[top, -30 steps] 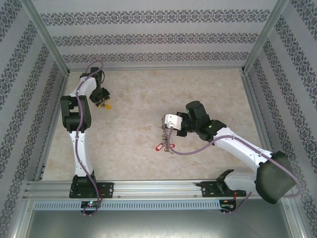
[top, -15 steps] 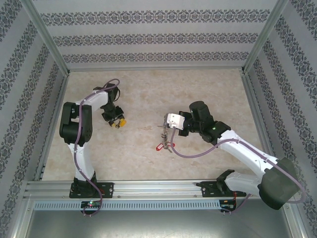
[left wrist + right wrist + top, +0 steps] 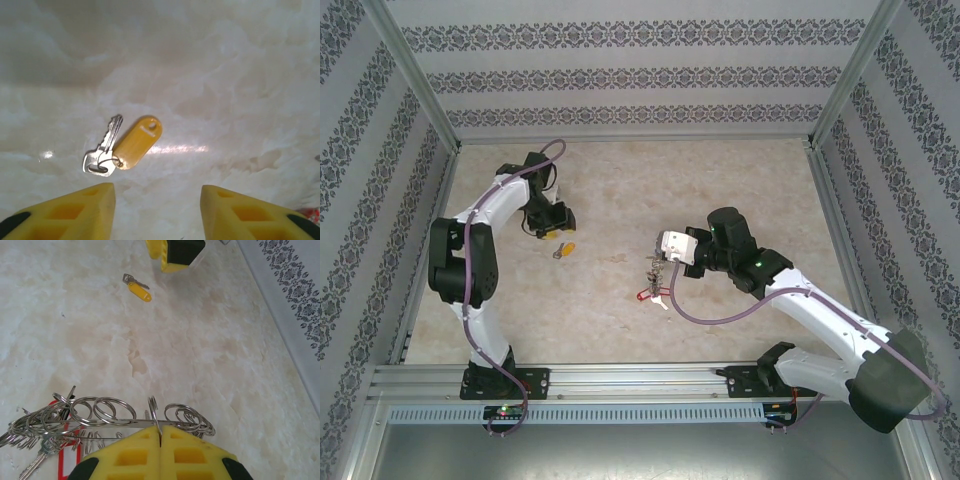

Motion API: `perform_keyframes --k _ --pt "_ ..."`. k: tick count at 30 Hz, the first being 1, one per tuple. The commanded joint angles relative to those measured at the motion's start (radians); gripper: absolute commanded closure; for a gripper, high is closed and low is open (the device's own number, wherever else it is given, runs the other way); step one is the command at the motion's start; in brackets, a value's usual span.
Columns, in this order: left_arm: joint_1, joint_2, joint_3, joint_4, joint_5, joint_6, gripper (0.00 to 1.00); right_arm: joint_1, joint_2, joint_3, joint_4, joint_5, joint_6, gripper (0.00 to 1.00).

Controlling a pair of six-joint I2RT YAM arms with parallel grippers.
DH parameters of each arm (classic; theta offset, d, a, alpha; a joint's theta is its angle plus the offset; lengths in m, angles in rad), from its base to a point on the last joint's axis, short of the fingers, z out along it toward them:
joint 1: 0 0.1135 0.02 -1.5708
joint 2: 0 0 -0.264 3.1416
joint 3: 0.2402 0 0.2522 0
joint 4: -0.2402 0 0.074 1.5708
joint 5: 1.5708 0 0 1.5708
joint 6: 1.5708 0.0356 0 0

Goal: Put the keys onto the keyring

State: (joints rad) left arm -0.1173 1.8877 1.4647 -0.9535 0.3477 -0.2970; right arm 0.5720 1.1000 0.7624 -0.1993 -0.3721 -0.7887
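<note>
The left gripper (image 3: pixel 156 199) hangs over the far left part of the table (image 3: pixel 740 180) with its yellow fingers (image 3: pixel 85 207) apart and nothing between them. Just ahead of the fingertips one key (image 3: pixel 102 150) lies flat on the marbled surface, a small silver key joined by a little loop to an oval yellow tag (image 3: pixel 138 142). From above, the key (image 3: pixel 563 251) sits just beside that gripper (image 3: pixel 548 226), on the side nearer the arm bases. Well apart from it, towards the middle of the table, the right gripper (image 3: pixel 160 434) has its fingers pressed together on the thin wire of the keyring (image 3: pixel 112 423), pinching it at the fingertips. The keyring (image 3: pixel 653 278) hangs down from that gripper (image 3: pixel 657 262), fringed with many small split rings and silver keys, and a red tag (image 3: pixel 67 460) dangles at its lower end, close to the tabletop; I cannot tell whether it touches.
</note>
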Motion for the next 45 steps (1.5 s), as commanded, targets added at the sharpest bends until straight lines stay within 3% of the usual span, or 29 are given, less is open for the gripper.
perform_keyframes --k 1,5,9,12,15,30,37,45 --pt "-0.015 0.017 -0.032 -0.064 -0.003 0.165 0.50 0.005 -0.014 -0.001 0.005 -0.048 0.006 1.00" --pt "-0.018 0.141 0.117 -0.139 0.031 0.329 0.56 0.003 -0.013 0.004 0.005 -0.060 0.007 1.00" --pt "-0.019 0.234 0.182 -0.215 0.031 0.396 0.54 -0.006 -0.013 0.036 -0.037 -0.078 -0.010 1.00" --pt "-0.018 0.231 0.140 -0.201 -0.031 0.394 0.47 -0.008 -0.018 0.047 -0.053 -0.077 -0.022 1.00" --pt "-0.018 0.227 0.117 -0.176 -0.013 0.388 0.45 -0.009 -0.014 0.045 -0.052 -0.078 -0.024 1.00" --pt "-0.027 0.073 -0.060 -0.102 0.098 0.266 0.54 -0.011 -0.011 0.057 -0.070 -0.072 -0.030 1.00" --pt "-0.035 0.009 -0.137 -0.088 0.014 0.246 0.55 -0.009 -0.021 0.058 -0.077 -0.061 -0.030 1.00" --pt "-0.050 0.064 -0.116 -0.057 -0.019 0.255 0.52 -0.006 -0.024 0.062 -0.078 -0.058 -0.026 1.00"
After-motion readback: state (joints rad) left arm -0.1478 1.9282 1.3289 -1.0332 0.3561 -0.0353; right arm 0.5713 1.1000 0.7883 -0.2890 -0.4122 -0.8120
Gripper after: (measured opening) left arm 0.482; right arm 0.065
